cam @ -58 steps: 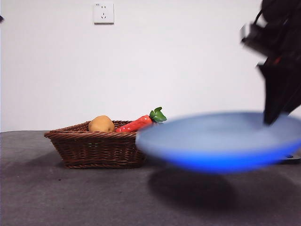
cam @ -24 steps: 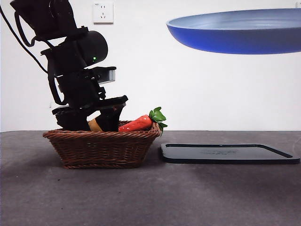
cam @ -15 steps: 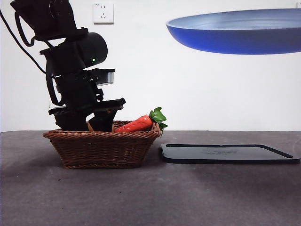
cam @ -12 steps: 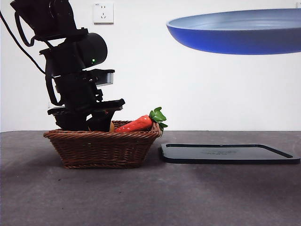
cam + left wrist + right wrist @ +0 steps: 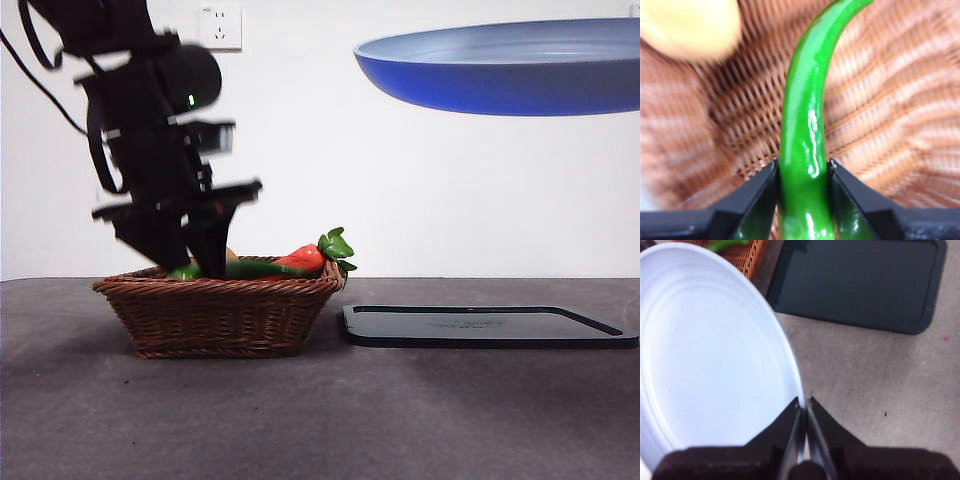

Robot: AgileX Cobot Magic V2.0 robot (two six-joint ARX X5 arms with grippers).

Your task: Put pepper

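The pepper (image 5: 802,145), long, glossy and green, is clamped between the jaws of my left gripper (image 5: 802,172), which is shut on it just above the wicker basket (image 5: 880,115). In the front view the left gripper (image 5: 195,262) hangs over the basket (image 5: 215,315), and the pepper (image 5: 255,268) lies level with the rim. My right gripper (image 5: 803,402) is shut on the rim of a blue plate (image 5: 710,355). It holds the plate (image 5: 510,70) high at the upper right.
The basket also holds a red-orange carrot with a green top (image 5: 295,260) and a yellowish round vegetable (image 5: 687,27). A flat black tray (image 5: 485,325) lies on the grey table right of the basket, below the plate. The tray (image 5: 860,282) also shows in the right wrist view.
My left arm has come down into the basket and gripped the green pepper. The blue plate has risen from low over the table to high on the right.
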